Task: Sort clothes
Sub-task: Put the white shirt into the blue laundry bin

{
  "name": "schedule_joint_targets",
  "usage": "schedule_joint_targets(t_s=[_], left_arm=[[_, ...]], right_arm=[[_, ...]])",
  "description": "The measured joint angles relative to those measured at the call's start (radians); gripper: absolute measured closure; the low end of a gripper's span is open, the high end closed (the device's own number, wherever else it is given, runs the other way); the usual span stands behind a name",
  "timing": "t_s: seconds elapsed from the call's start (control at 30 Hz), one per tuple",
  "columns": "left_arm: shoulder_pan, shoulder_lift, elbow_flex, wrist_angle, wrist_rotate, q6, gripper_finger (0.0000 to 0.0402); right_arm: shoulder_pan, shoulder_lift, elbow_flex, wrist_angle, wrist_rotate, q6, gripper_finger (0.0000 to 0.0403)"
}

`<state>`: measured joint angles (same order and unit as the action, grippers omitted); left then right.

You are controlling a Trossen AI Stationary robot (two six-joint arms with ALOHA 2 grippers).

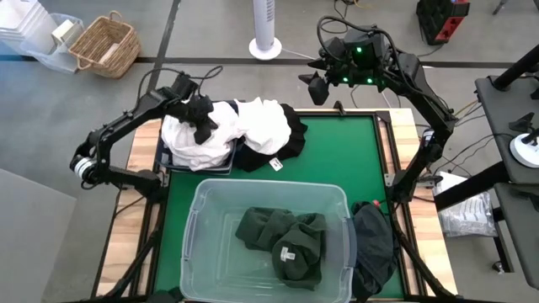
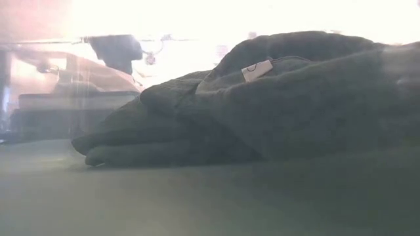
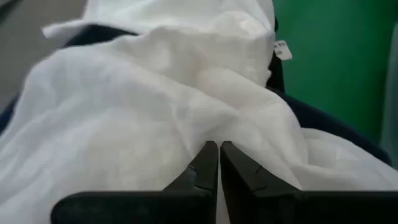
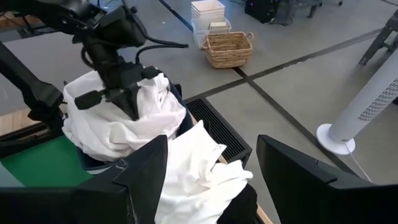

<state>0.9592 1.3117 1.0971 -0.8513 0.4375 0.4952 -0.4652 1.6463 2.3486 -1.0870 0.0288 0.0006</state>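
On the green surface point(image 1: 337, 160), the left end effector point(image 1: 202, 128) sits at about ten o'clock, its fingers point(image 3: 208, 163) pressed together and tips down on the heap of white clothes point(image 1: 227, 130); whether any fabric is caught between them cannot be told. That white heap is mounded over the navy blue bin point(image 1: 168, 164), which shows only as a dark edge under the cloth. Just beside it, toward the centre, a black garment point(image 1: 282, 145) spreads out from under the white ones, with a small white tag point(image 1: 275, 164) at its near edge. The right end effector point(image 1: 318, 84) hangs above the far edge of the surface at about one o'clock, its fingers point(image 4: 146, 168) spread wide with nothing between them, well apart from the pile. At six o'clock stands the clear plastic tub point(image 1: 198, 219), holding dark green clothes point(image 1: 282, 240), one showing a pale label point(image 1: 286, 252); the low view looks right at this dark bundle point(image 2: 262, 105). Another dark garment point(image 1: 375, 240) lies on the surface at about four o'clock, just beside the tub. Beyond the surface, on the floor, are a wicker basket point(image 1: 105, 42) and a white tower fan point(image 1: 265, 34).
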Motion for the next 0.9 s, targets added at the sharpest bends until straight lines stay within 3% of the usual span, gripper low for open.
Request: schedule_joint_targets(t_s=[0.13,0.33,0.47,0.9], left_arm=[[-0.036,-0.062,-0.1,0.085,-0.011,-0.032,0.0401],[-0.095,-0.148,-0.208,0.247,-0.114,-0.13,0.0401],[-0.095,-0.134,-0.258,0.241,-0.129,-0.264,0.0401],[-0.098,-0.066,-0.36,0.141,-0.187,-0.405,0.0401]], right_arm=[[0.0,0.0,0.0,0.007,0.0,-0.001,0.0169],[0.0,0.0,0.0,0.023,0.0,-0.001,0.0171],[0.0,0.0,0.0,0.024,0.0,-0.001,0.0166],[0.0,0.0,-0.01,0.023,0.0,0.006,0.0172]])
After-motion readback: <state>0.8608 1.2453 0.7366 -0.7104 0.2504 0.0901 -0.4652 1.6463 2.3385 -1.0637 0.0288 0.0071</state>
